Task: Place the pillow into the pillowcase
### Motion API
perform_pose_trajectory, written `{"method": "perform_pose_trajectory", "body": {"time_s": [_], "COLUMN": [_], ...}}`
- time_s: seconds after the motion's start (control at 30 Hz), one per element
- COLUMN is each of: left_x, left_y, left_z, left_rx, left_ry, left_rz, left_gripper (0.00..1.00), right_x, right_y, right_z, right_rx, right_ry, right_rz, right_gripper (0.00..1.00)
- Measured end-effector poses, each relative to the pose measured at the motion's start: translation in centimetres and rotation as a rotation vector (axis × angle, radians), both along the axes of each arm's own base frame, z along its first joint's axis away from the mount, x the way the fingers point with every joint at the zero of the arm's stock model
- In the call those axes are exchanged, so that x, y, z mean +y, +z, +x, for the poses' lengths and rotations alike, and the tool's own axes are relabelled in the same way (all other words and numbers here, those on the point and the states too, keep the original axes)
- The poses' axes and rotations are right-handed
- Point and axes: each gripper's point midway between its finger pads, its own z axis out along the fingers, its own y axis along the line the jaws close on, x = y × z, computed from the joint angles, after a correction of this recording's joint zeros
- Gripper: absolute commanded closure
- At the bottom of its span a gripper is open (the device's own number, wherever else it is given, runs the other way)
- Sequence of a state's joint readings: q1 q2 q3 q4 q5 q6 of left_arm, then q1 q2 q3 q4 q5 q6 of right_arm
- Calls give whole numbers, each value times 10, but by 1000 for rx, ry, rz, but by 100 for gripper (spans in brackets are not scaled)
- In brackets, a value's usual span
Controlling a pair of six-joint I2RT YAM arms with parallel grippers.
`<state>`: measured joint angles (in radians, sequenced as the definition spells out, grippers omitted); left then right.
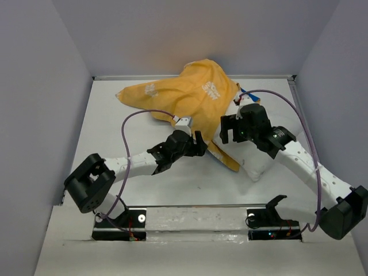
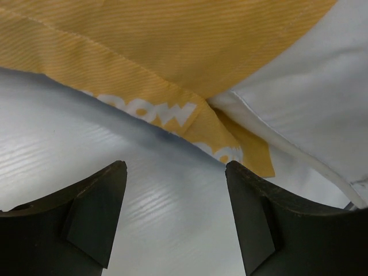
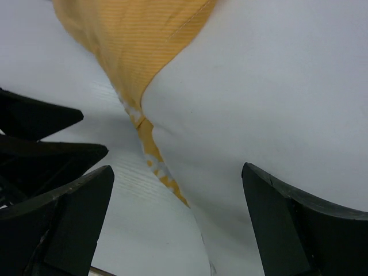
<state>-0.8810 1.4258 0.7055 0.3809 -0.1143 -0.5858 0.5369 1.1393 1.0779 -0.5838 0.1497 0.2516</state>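
The yellow-orange pillowcase (image 1: 184, 95) lies bunched at the back middle of the table, pulled partly over the white pillow (image 1: 259, 164), which sticks out at the right. My left gripper (image 1: 199, 144) is open and empty, low over the table just short of the pillowcase's near edge (image 2: 172, 109), with the pillow (image 2: 305, 98) to its right. My right gripper (image 1: 229, 131) is open and empty above the pillow (image 3: 259, 98), beside the pillowcase's hem (image 3: 132, 40). The left gripper's fingers (image 3: 40, 118) show in the right wrist view. Much of the pillow lies outside the case.
White table (image 1: 109, 132) with grey walls on both sides and at the back. Purple cables (image 1: 129, 123) loop over both arms. A strip with the arm bases (image 1: 195, 221) runs along the near edge.
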Motion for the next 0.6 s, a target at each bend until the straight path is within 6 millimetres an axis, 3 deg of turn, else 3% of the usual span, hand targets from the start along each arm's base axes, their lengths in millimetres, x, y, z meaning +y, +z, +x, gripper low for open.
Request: {"method": "perform_pose_trajectory", "body": {"time_s": [0.17, 0.23, 0.27, 0.33, 0.37, 0.47, 0.6], "left_x": [-28, -41, -46, -54, -56, -60, -55], "left_y": [-10, -15, -18, -27, -31, -40, -43], "left_z": [27, 37, 41, 46, 48, 48, 52], "left_rx": [-5, -3, -1, 3, 8, 22, 12], "left_ry": [3, -2, -5, -11, -12, -18, -1], "left_rz": [-19, -26, -28, -34, -37, -49, -43], "left_gripper": [21, 25, 30, 43, 46, 66, 84], "right_x": [4, 1, 0, 0, 0, 6, 22], "right_y": [-44, -68, -78, -92, -96, -102, -101], "right_z": [2, 9, 12, 17, 19, 26, 33], "right_rx": [99, 151, 171, 196, 201, 207, 192], "right_ry": [20, -1, -9, -11, -16, -11, 5], "right_rz": [-160, -230, -259, -297, -304, -311, -232], "right_gripper": [0, 7, 21, 38, 66, 99, 100]}}
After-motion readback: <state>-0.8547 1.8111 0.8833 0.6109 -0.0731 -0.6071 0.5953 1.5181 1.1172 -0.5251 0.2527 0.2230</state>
